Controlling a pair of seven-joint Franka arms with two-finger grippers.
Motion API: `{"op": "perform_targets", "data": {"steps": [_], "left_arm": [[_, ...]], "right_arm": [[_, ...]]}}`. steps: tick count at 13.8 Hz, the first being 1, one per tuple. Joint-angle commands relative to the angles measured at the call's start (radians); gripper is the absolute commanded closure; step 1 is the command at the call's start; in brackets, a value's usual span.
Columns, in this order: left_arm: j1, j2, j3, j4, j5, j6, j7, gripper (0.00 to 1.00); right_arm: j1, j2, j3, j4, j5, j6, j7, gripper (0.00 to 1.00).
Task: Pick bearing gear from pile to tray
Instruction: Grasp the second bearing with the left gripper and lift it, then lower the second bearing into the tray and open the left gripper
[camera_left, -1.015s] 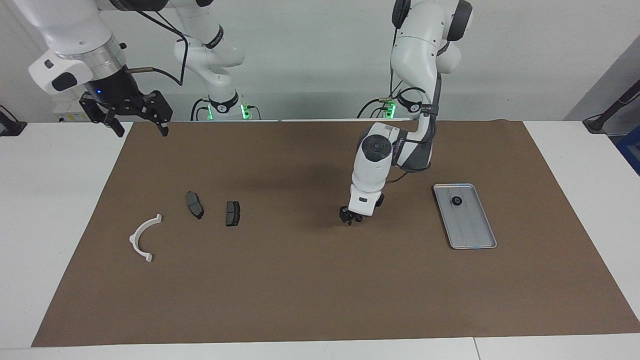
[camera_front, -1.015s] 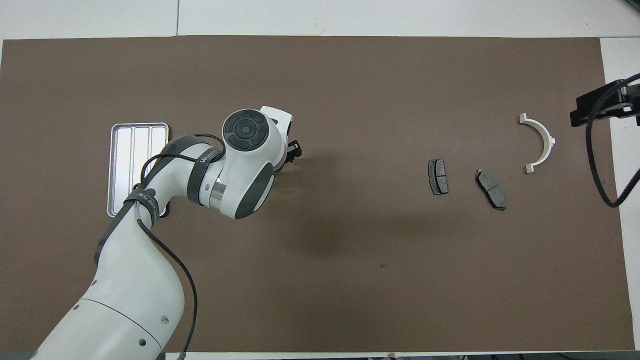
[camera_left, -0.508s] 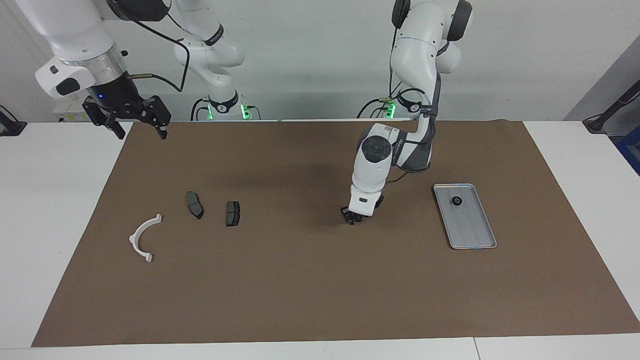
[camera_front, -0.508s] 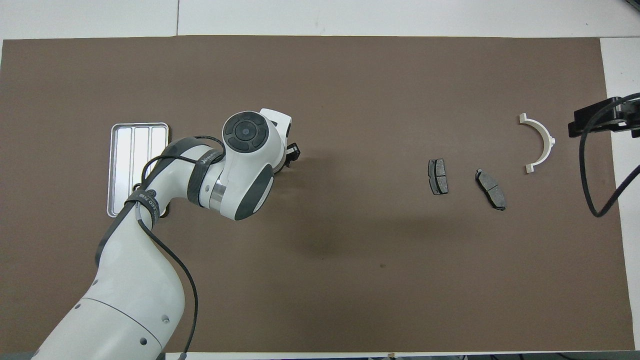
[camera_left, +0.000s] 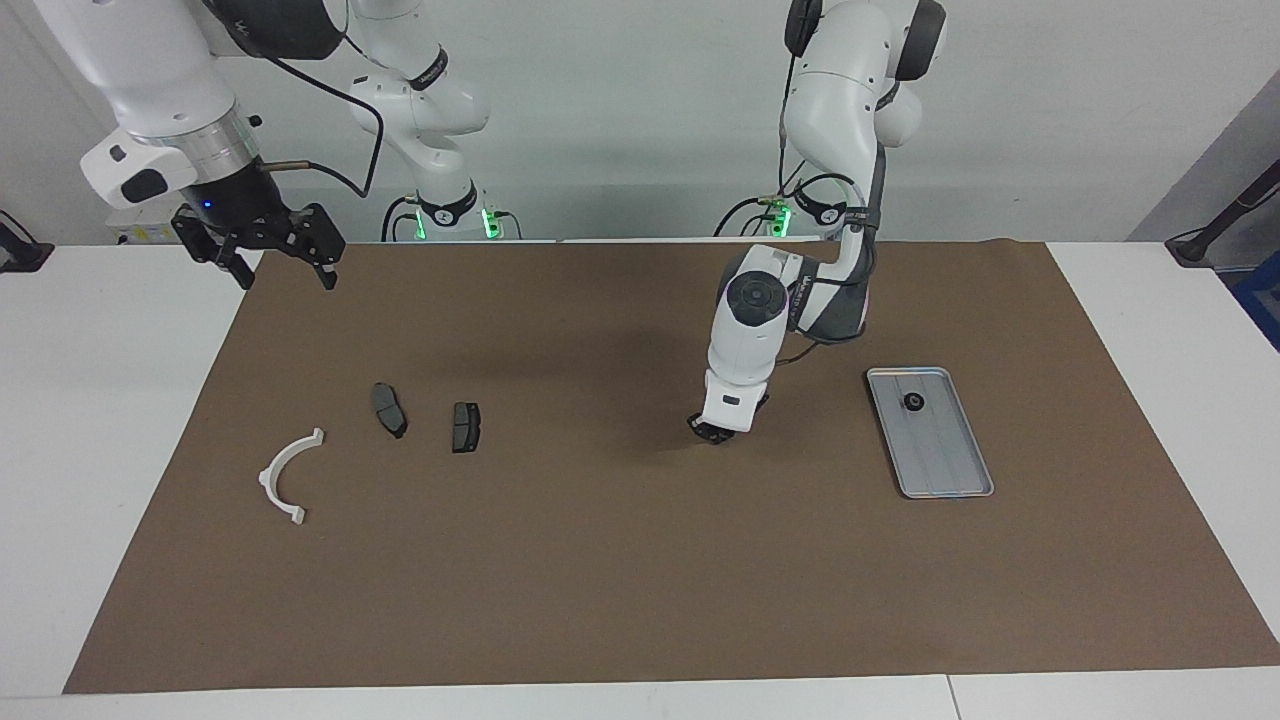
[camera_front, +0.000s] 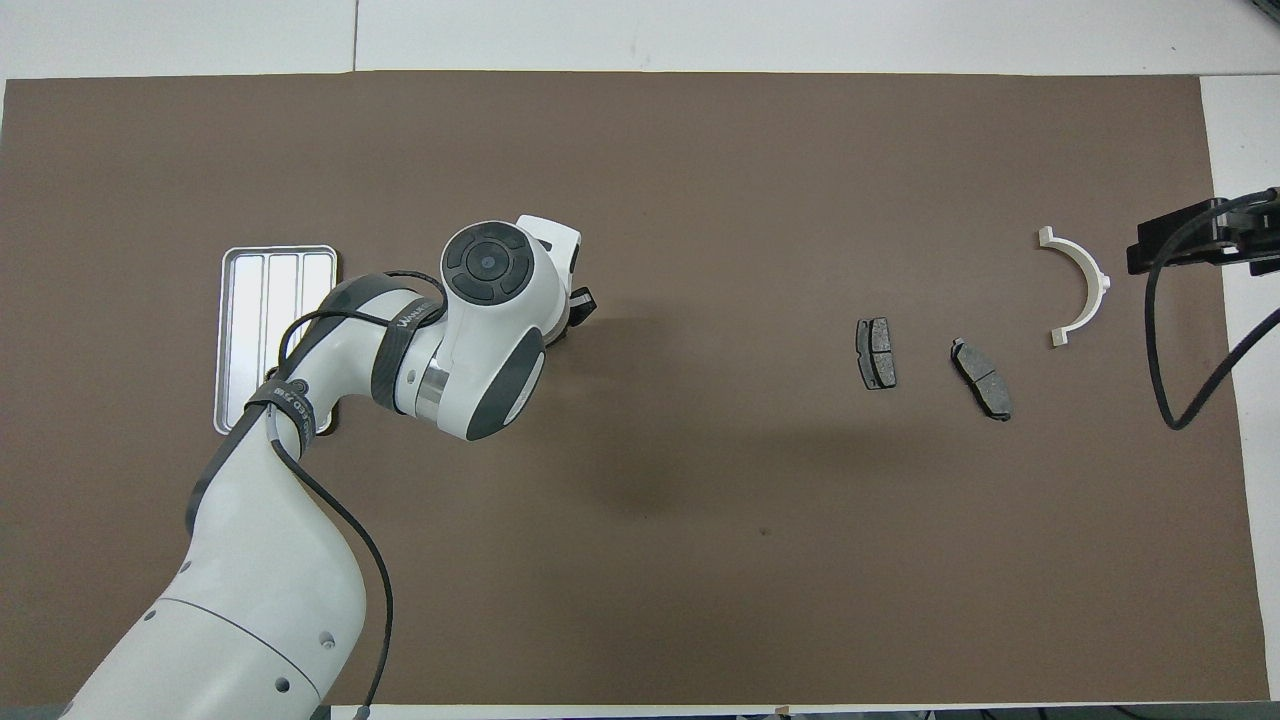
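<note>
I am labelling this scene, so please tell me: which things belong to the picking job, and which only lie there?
Job:
- tray, one black ring in it
- left gripper, shut, low over the mat

Lying about:
- two grey plates
- white half-ring bracket
- right gripper, open, waiting
- brown mat

**Brown mat on a white table**

The table (camera_left: 1150, 330) carries a brown mat (camera_left: 620, 560). On the mat: a silver tray (camera_left: 950, 470) at centre right, two dark pads (camera_left: 389, 409) (camera_left: 465, 427) and a white half-ring bracket (camera_left: 285, 475) at centre left of the facing view.
</note>
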Motion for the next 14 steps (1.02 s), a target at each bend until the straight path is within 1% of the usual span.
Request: {"op": "perform_targets", "data": {"steps": [1, 3, 4, 6, 8, 10, 14], "left_arm": [[0.076, -0.099, 0.003, -0.016, 0.016, -0.077, 0.06, 1.0], [0.193, -0.22, 0.002, -0.092, 0.016, -0.125, 0.268, 1.0], [0.255, -0.25, 0.002, -0.102, 0.016, -0.16, 0.37, 1.0], [0.353, -0.251, 0.002, -0.103, 0.016, -0.162, 0.548, 1.0], [0.435, -0.245, 0.002, -0.103, 0.016, -0.124, 0.703, 1.0], [0.485, -0.227, 0.002, -0.114, 0.016, -0.056, 0.752, 1.0], [0.487, -0.144, 0.003, -0.114, 0.017, 0.036, 0.756, 1.0]], "right_arm": [[-0.009, -0.037, 0.005, -0.052, 0.012, 0.027, -0.012, 0.0], [-0.011, -0.039, 0.005, -0.053, 0.011, 0.027, -0.015, 0.0], [-0.011, -0.048, 0.005, -0.058, 0.011, 0.026, -0.015, 0.0], [-0.011, -0.053, 0.005, -0.078, 0.012, 0.027, -0.015, 0.0], [-0.011, -0.054, 0.005, -0.08, 0.011, 0.027, -0.016, 0.0], [-0.011, -0.054, 0.005, -0.08, 0.011, 0.027, -0.019, 0.0], [-0.009, -0.053, 0.005, -0.078, 0.011, 0.027, -0.022, 0.0]]}}
